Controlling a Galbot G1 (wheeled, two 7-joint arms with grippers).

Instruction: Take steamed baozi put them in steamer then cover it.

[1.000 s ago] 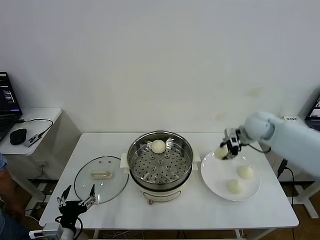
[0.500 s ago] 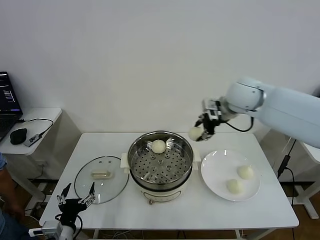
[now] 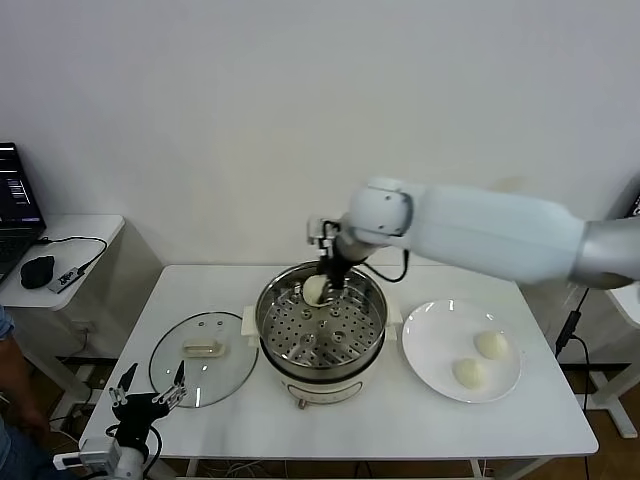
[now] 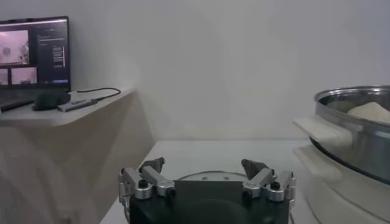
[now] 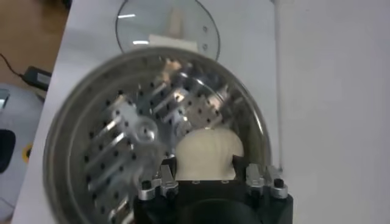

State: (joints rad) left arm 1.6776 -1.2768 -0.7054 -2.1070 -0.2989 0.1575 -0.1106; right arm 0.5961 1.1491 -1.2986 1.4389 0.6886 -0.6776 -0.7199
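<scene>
Wrist view alone shows right tool (image 5: 206,176) apparently clamping baozi (image 5: 207,153).

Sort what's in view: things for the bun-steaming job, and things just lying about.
Job:
steamer
buns on the plate
bun in the right tool
glass lid

Lying about:
laptop
mouse
cable

arm (image 3: 480,235): pale blue-white, smooth | fingers (image 4: 143,182): apparently black-silver, screwed
</scene>
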